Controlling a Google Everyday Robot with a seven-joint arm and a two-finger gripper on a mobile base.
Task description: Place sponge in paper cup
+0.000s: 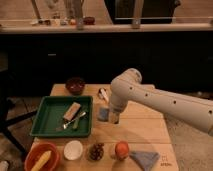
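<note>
The sponge [103, 114], a small blue-grey block, is seen at the end of my gripper with the wooden table [145, 132] around it, just right of the green tray. My gripper [114, 119] hangs from the white arm that reaches in from the right. It is well above the table and is shut; I cannot tell whether it touches the sponge. The paper cup [73, 149], small, white and round, stands near the front edge of the table, left of and nearer than the gripper.
A green tray [46, 120] holds a tan block [72, 110] and cutlery. A dark red bowl [75, 85] sits at the back. Along the front are an orange bowl [33, 155], a dark snack pile [96, 151], an orange fruit [121, 149] and a blue-grey cloth [145, 159].
</note>
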